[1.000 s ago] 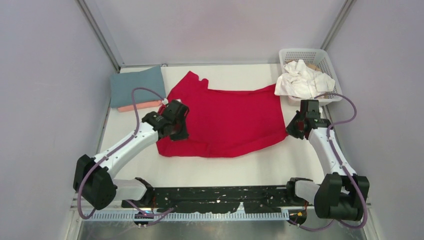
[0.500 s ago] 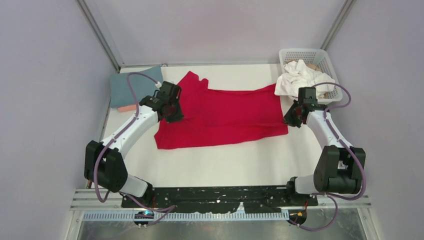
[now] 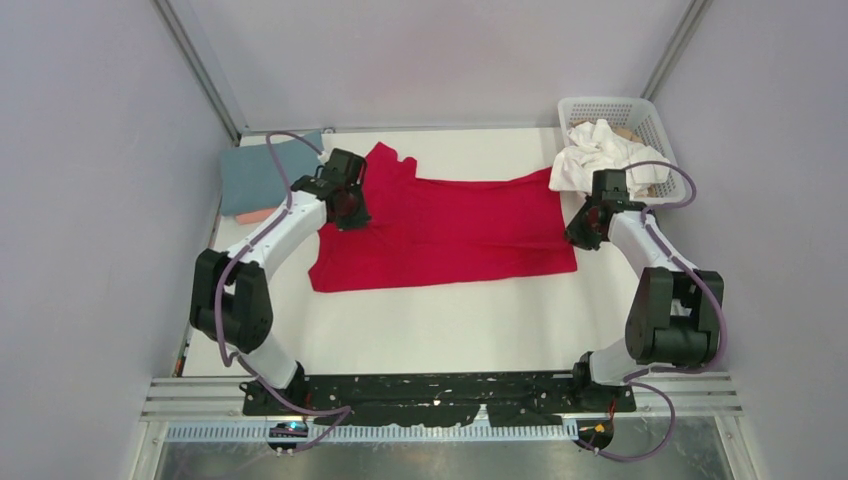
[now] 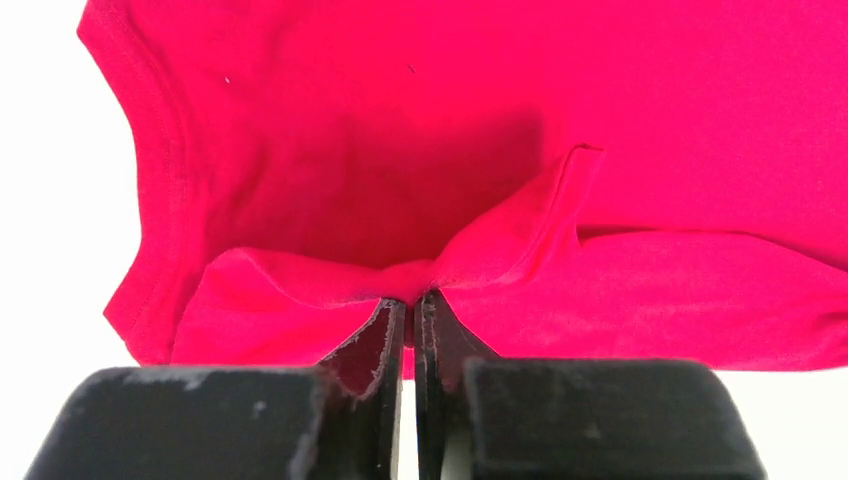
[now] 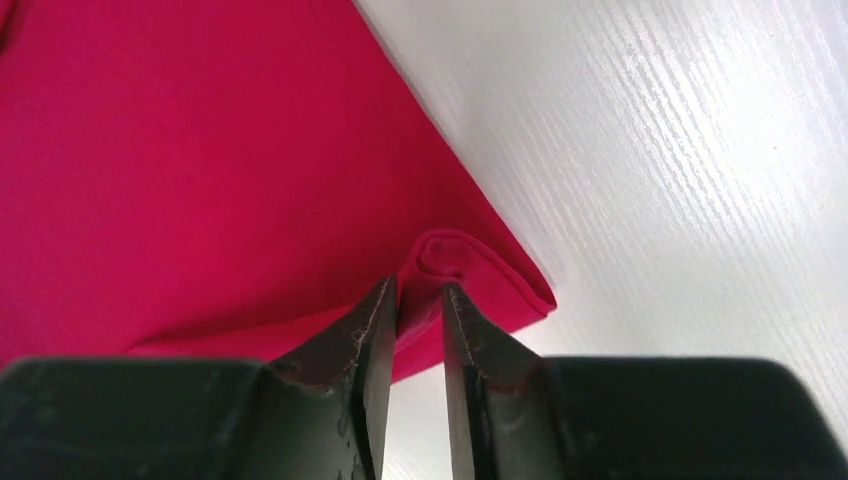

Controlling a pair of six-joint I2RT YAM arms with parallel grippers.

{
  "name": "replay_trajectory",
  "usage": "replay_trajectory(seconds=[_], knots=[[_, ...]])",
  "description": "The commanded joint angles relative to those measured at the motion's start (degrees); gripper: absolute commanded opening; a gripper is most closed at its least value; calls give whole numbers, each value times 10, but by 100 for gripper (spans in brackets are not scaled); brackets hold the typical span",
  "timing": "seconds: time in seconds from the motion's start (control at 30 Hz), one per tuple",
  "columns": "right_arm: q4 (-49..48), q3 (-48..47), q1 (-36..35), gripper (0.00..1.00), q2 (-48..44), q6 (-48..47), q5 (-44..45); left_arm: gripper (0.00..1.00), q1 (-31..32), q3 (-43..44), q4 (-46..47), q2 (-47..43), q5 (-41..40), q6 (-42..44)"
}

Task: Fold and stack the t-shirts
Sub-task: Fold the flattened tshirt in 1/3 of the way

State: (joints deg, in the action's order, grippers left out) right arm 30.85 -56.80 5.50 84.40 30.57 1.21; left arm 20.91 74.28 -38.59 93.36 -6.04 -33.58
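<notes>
Red shirt [image 3: 450, 230] lies spread on the bench [image 3: 450, 320], its near-right corner just in front of the basket [image 3: 600, 103] and the rest running away from the basket to the left of the top view. Left fingers [image 4: 411, 305] are just starting to part on a small ridge of red cloth at the shirt end far from the basket, beside a sleeve hem. Right fingers [image 5: 420, 300] are nearly closed, with a rolled bit of the hem corner filling the narrow gap between them, at the corner nearest the basket. White shirts [image 3: 595, 165] are heaped in the basket and spill over its near rim. A folded blue-grey shirt [image 3: 265, 175] on a pink one [image 3: 255, 215] sits well apart from the basket, just past the left fingers. Judgement: a fold of the red shirt is being let go, with both grippers starting to open. Risks: both pinches are shallow, so cloth could slip out under tension. The right bite holds a curled edge, and I cannot tell how many layers it holds, so one layer might cling. Uneven release by the two grippers would skew the fold. The left arm is close to the stack and could nudge it. The right arm's cable passes near the spilling white shirts and could snag them.
</notes>
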Motion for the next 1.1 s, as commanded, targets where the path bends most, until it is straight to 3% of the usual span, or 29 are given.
replay_trajectory(seconds=[0.0,0.07,0.1,0.23,0.33,0.53,0.7,0.93,1.07], knots=[[-45,-30,2,32,23,8,40,16,-17,44,13,28,-31,-21],[-44,-47,2,45,28,-1,40,48,-30,74,-5,59,-22,-40],[-42,-52,2,58,26,-15,35,64,-35,85,-3,69,-5,-38],[-24,-51,-1,78,-11,-35,26,98,-42,93,5,66,31,-35],[-24,3,-13,88,-48,-43,7,100,-42,48,35,29,71,-37],[-88,62,-96,90,-60,-70,-48,100,-35,-75,94,-25,160,-58],[-143,11,-113,91,31,-67,-36,100,-32,-126,112,-31,167,-68],[-108,-130,-113,92,198,-72,23,99,-32,-145,97,-44,133,-63],[-107,-158,-115,92,209,-74,16,99,-32,-142,102,-50,123,-57]])
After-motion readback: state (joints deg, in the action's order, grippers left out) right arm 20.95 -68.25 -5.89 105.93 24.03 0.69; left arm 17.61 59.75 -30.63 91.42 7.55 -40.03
